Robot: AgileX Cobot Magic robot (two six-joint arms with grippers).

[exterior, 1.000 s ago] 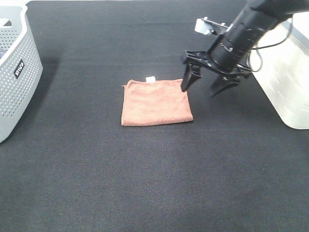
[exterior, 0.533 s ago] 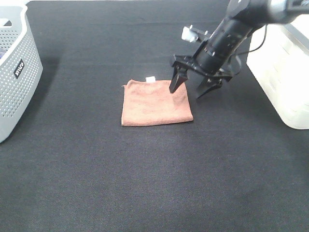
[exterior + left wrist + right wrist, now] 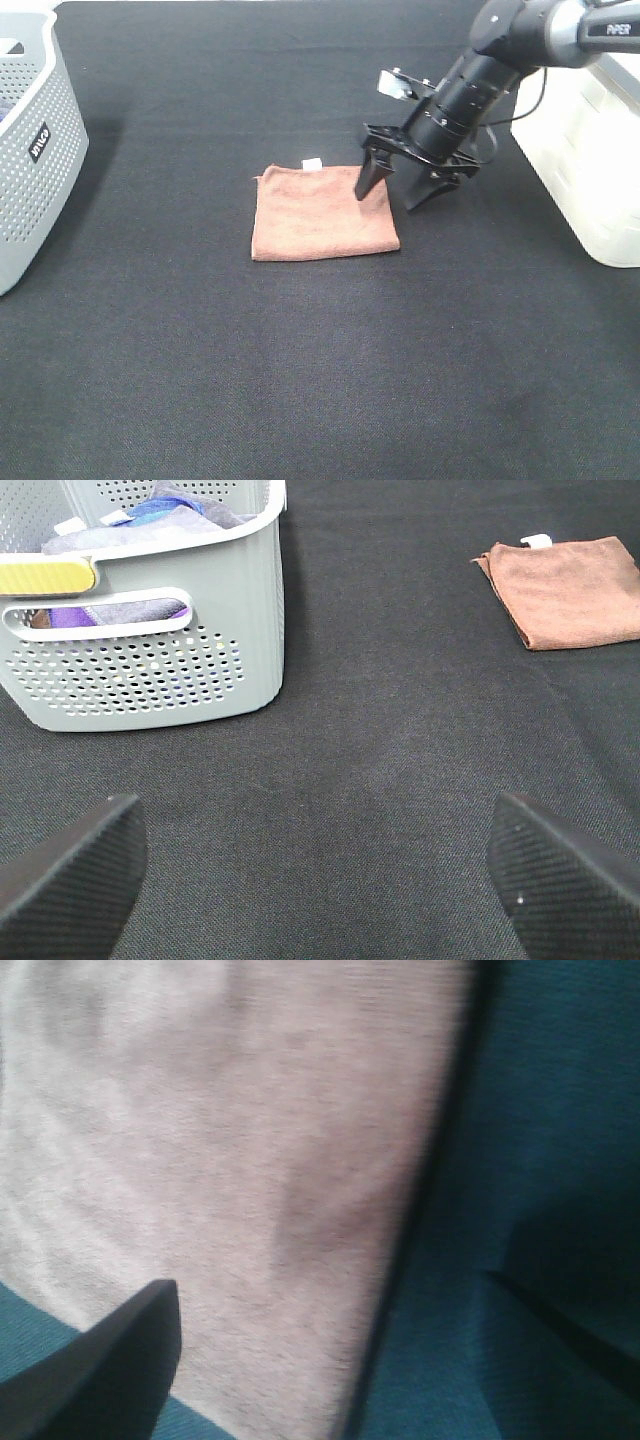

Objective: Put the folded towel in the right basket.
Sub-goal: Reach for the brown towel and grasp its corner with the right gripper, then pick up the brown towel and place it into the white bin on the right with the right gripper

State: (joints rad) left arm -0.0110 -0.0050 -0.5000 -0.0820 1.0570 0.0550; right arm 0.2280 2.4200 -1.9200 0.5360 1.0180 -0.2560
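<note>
The folded brown towel [image 3: 322,211] lies flat on the black table, with a small white tag at its far edge. My right gripper [image 3: 390,196] is open and straddles the towel's right edge: one fingertip [image 3: 365,189] is over the towel, the other is over the table beside it. In the right wrist view the towel [image 3: 230,1160] fills most of the frame, close up, with its edge between the open fingers. The right basket [image 3: 592,150] is white and stands at the right edge. The towel also shows in the left wrist view [image 3: 565,590]. My left gripper [image 3: 320,865] is open and empty above bare table.
A grey perforated basket [image 3: 30,150] stands at the left edge; in the left wrist view it [image 3: 140,610] holds several cloths. The black table cloth [image 3: 320,380] covers the whole surface.
My right gripper has moved left from beside the towel to its right edge and lowered, staying open. The towel has not moved.
</note>
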